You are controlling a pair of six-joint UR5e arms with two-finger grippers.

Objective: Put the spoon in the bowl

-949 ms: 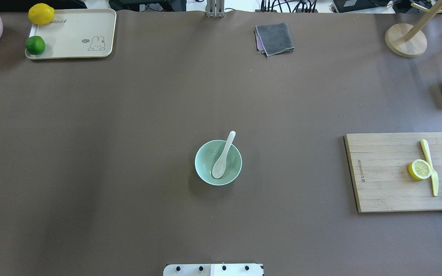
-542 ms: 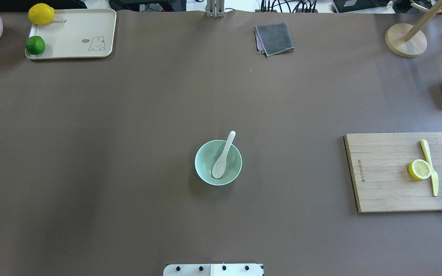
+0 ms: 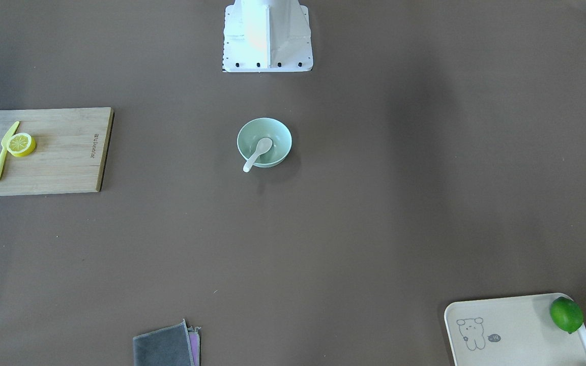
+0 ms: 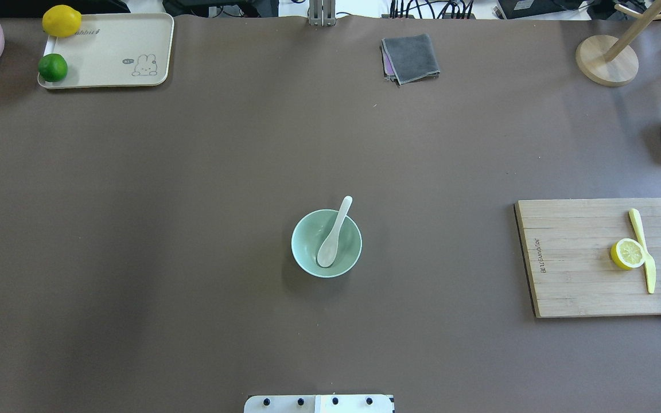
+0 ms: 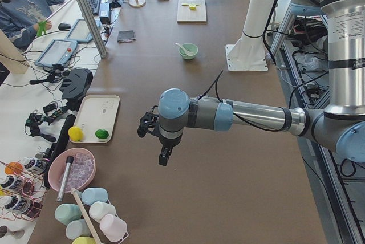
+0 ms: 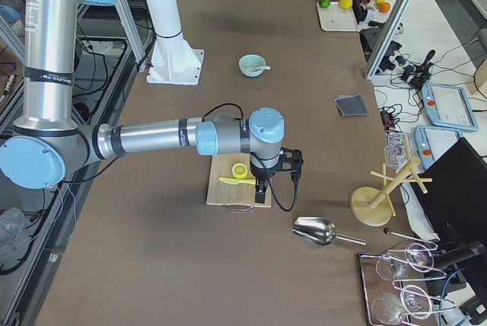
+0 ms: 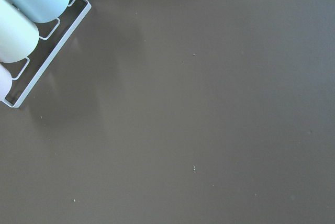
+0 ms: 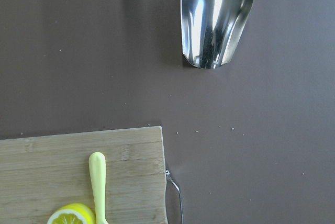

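at mid-table, white soup spoon rests in mint-green bowl, handle over far rim; cannot tell whether left gripper or right gripper is apart or together.

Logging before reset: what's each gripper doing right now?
Left gripper: cannot tell, seen only from the side.
Right gripper: cannot tell, same reason.

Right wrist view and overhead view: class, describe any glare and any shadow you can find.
Right wrist view: the metal scoop shows bright white glare streaks. Overhead view: the bowl casts a soft, dim shadow on the table toward the lower left, and the picture is sharp.
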